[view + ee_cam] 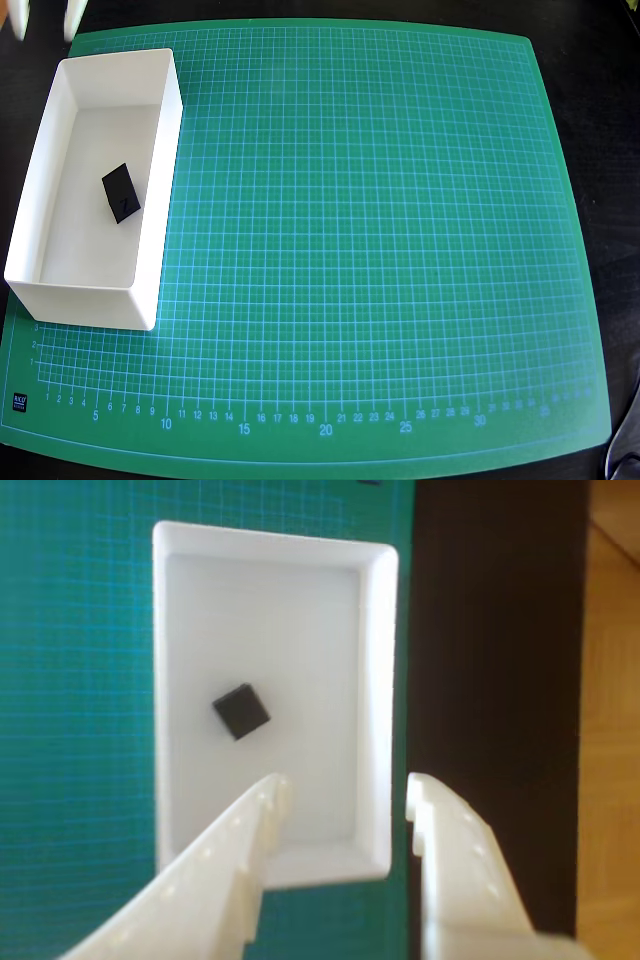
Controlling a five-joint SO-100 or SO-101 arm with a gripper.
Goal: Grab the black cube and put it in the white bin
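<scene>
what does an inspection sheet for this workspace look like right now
surface: green cutting mat with a printed grid, lying on a dark tabletop
job's things: black cube rests on the floor of the white bin, turned at an angle to the bin walls in the overhead view; the bin sits at the mat's left edge in that view
clutter: nothing seen
grippers: gripper open and empty, above one end of the bin in the wrist view; only its fingertips show at the top left of the overhead view
cables: a dark cable at the lower right corner of the overhead view
surroundings: wooden floor beyond the table edge in the wrist view
</scene>
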